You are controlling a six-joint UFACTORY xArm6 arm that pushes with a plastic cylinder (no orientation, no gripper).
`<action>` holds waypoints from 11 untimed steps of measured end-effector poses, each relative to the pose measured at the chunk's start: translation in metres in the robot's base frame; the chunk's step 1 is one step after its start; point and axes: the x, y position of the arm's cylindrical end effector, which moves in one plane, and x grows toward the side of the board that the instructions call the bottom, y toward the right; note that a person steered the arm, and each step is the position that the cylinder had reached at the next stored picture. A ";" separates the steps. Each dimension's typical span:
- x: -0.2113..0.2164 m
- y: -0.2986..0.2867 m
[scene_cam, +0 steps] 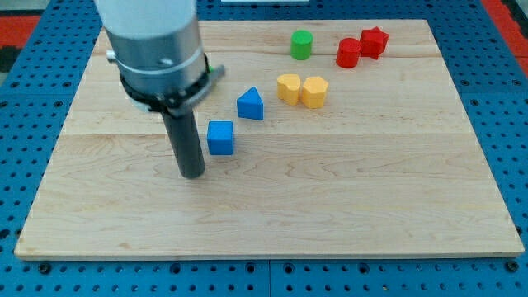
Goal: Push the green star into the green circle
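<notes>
The green circle (302,44) is a short green cylinder near the view's top, right of centre. Only a small green and white sliver (217,73) shows at the right edge of the arm's grey body; it may be the green star, and the rest is hidden behind the arm. My tip (192,174) rests on the board left of centre, just left of and slightly below the blue cube (220,137), with a small gap between them.
A blue triangle (250,104) lies up and right of the blue cube. A yellow heart (288,87) and a yellow hexagon (314,91) touch each other below the green circle. A red cylinder (348,53) and a red star (374,41) sit at the top right. The wooden board (346,198) ends in a blue pegboard.
</notes>
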 end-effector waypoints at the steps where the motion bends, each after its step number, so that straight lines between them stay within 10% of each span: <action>1: -0.021 0.030; 6: -0.144 -0.041; 9: -0.214 0.130; 11: -0.242 0.082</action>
